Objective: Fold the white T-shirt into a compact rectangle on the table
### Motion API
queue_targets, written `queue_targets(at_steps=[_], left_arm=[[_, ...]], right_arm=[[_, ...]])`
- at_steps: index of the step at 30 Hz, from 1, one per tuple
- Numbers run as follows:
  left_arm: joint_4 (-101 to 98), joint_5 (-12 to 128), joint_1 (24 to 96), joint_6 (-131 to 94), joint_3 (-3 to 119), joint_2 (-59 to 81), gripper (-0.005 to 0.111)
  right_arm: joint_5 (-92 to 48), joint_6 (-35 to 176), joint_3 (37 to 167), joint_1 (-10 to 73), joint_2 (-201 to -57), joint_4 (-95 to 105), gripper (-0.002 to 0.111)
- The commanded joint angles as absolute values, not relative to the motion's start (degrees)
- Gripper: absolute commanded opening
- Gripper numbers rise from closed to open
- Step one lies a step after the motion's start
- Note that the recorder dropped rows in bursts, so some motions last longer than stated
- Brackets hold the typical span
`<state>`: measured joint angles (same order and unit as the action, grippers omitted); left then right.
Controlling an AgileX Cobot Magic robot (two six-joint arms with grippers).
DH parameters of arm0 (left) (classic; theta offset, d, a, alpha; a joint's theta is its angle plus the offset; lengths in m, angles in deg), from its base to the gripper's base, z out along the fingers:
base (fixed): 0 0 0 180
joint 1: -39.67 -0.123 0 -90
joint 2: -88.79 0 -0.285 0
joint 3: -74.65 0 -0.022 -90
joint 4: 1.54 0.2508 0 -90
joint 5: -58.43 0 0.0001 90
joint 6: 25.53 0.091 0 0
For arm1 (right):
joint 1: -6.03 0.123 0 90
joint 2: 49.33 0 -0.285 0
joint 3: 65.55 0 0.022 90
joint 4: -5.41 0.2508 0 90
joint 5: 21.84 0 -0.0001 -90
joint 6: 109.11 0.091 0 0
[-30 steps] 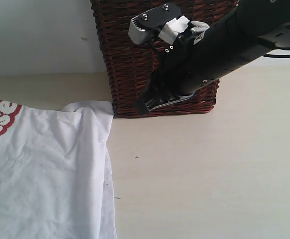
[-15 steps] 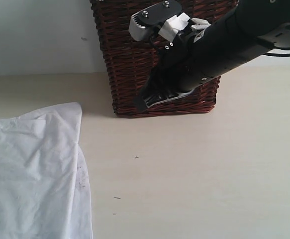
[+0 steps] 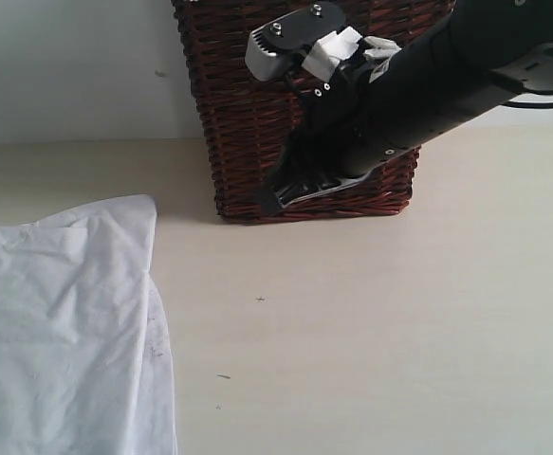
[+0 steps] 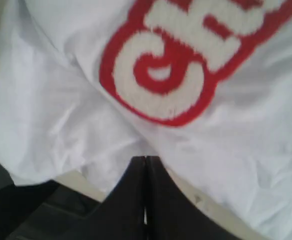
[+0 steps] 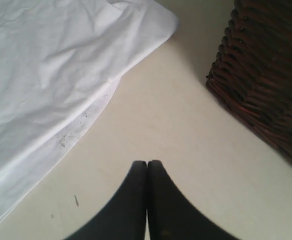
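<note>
both claws pinched tight, holding nothing. white T-shirt [image 3: 58, 322] lies flat on the table [image 3: 371, 322], its red lettering [image 4: 161, 75] right past the tips of the left gripper [image 4: 144, 162], its edge ahead of the right gripper [image 5: 147, 167]. I'd open up, pinch both layers, fold across evenly

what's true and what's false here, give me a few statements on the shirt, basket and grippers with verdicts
1. The right gripper is shut and empty. True.
2. The white T-shirt lies inside the wicker basket. False: it lies spread on the table, apart from the basket.
3. The left gripper is wide open. False: its jaws are shut.
4. The shirt bears red lettering. True.
</note>
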<state>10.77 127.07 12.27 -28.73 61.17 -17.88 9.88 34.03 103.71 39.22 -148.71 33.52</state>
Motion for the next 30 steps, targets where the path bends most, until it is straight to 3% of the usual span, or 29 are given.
queue_targets(at_steps=[1, 5, 11, 23, 30], left_arm=[[13.16, 128.39, 13.64, -31.0, 49.96, -13.04, 0.0], [15.76, 128.39, 13.64, -34.8, 41.32, -12.64, 0.0], [15.76, 115.08, 13.64, -37.11, 34.72, -14.4, 0.0], [22.66, 117.87, 13.27, -42.25, 44.84, -19.98, 0.0], [25.43, 110.75, 8.03, -41.99, 44.32, -24.78, 0.0]], right_arm=[[10.26, 33.55, 103.52, 38.91, -148.25, 33.59, 0.0], [10.98, 33.55, 103.52, 38.91, -148.25, 33.59, 0.0], [10.98, 33.55, 103.52, 39.02, -148.25, 33.73, 0.0], [11.0, 32.57, 103.52, 39.02, -148.25, 33.73, 0.0], [11.0, 32.57, 103.52, 39.02, -148.25, 33.73, 0.0]])
